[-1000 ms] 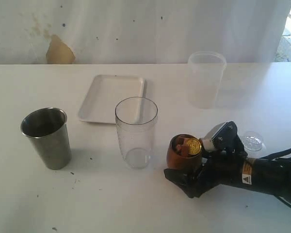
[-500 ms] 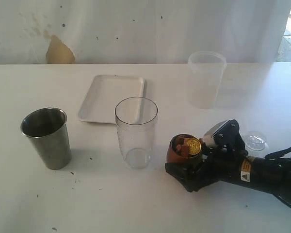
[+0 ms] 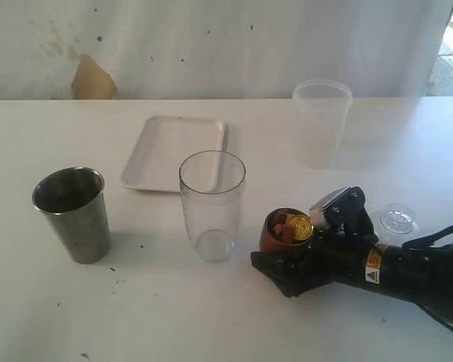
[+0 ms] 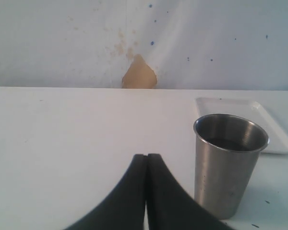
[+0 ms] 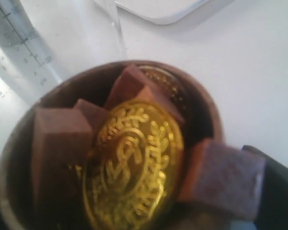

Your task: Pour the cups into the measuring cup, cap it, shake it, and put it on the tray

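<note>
Edging slightly further toward 9 o'clock over the last second, the right gripper [image 3: 278, 255] straddles the wooden cup [image 3: 269, 240] with its jaws wide; whether they press on it cannot be told. That cup stands on the white table [image 3: 60, 317] at 4 o'clock from the measuring cup [image 3: 212, 204], with the steel tumbler [image 3: 73, 215] at 9 o'clock and the tray [image 3: 174, 151] at 11. Only the right wrist view shows the load up close: a gold coin [image 5: 132, 167] embossed with a wreath, lying among brown blocks [image 5: 57, 139], plus graduation marks whose figures are too blurred to read. Only the left wrist view shows the left gripper [image 4: 146, 160], pressed together on nothing beside the tumbler. The exterior view alone catches a yellow warning label [image 3: 372, 269] on the right arm, its writing illegible
</note>
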Tool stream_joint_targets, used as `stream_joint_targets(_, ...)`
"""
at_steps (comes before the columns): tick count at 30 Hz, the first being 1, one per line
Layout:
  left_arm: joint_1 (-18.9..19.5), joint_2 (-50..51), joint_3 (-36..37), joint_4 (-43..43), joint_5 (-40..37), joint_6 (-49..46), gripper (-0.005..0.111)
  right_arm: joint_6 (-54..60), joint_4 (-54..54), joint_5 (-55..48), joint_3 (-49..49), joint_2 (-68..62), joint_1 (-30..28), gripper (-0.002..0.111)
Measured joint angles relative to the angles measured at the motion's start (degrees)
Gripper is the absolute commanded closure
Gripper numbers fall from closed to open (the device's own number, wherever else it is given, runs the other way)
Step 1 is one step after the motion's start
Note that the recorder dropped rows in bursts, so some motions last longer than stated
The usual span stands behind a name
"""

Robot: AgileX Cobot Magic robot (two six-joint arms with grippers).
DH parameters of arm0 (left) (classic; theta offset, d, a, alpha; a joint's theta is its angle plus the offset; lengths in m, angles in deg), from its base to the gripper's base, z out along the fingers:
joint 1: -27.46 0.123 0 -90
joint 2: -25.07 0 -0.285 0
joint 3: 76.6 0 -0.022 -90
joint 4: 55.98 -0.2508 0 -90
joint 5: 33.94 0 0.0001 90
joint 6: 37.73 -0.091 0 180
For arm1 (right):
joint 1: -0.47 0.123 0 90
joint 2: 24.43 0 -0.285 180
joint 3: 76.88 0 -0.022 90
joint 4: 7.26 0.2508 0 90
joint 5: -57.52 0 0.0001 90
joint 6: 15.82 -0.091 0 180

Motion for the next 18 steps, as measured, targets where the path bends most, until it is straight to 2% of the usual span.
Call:
stream_joint_targets(2, 0.0, 0.0, 0.0, 0.0, 0.0, 0.0, 0.107, 0.0, 0.0, -0.1, 0.0, 0.0, 0.0, 0.048)
stream_joint_targets(6, 0.0, 0.0, 0.0, 0.0, 0.0, 0.0, 0.107, 0.0, 0.1, 0.5, -0.1, 0.0, 0.0, 0.093)
stream_joint_targets(8, 0.0, 0.0, 0.0, 0.0, 0.0, 0.0, 0.107, 0.0, 0.2, 1.2, -0.1, 0.0, 0.0, 0.108)
stream_joint_targets(18, 0.0, 0.0, 0.0, 0.0, 0.0, 0.0, 0.107, 0.8, 0.2, 3.8, -0.1, 0.0, 0.0, 0.108)
